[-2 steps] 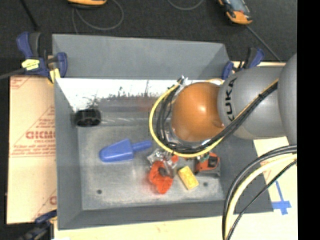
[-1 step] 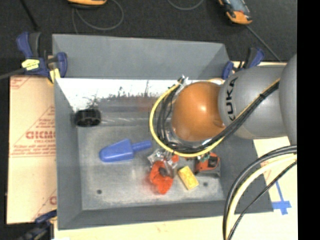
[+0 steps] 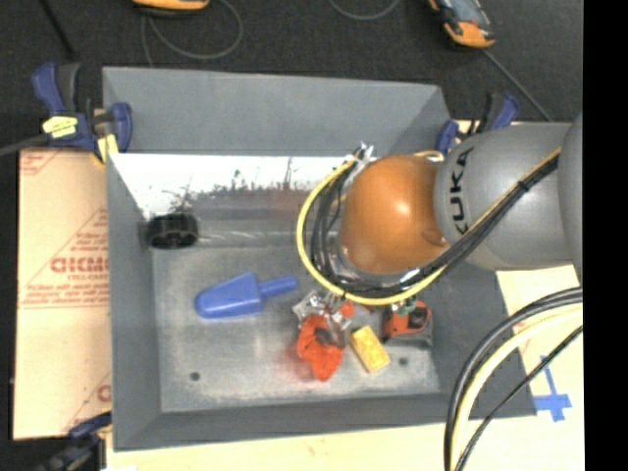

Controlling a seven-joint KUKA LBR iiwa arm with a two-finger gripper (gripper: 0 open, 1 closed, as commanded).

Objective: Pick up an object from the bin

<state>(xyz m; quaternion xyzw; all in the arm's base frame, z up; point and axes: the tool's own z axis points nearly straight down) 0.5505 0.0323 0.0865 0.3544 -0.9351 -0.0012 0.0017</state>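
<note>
gripper: the gripper [image 3: 329, 319] sat low in the bin [image 3: 255, 126], tucked under the arm's orange cover, around the floor's 5 o'clock area. Honestly couldn't tell if it was spread or closed, and nothing was visibly held.

nearest thing: a crumpled red piece [image 3: 318, 354], looked soft, like cloth or a wrapper. It lay at 6 o'clock from the gripper, its top edge right at or under the tip.

key relation: basically straight down with a nudge toward 6 o'clock. The red piece was a lump with no clear long axis, so my guess is wrist angle wouldn't matter much.

close neighbour: a small yellow block [image 3: 370, 349] at about 4 o'clock from the gripper, touching or just beside the red piece. That's the one I'd expect to get bumped or scooped up too.

other neighbour: an orange-and-black gadget [image 3: 407, 321] at 3 o'clock, near but apart from the red piece.

out of the way: a blue scoop-like tool [image 3: 235, 295] at 9 o'clock, long axis running roughly 9 to 3, well apart. A black ring-shaped piece [image 3: 172, 231] sat far off at 10 o'clock by the wall.

progress: nothing lifted yet, I'd say.
</note>
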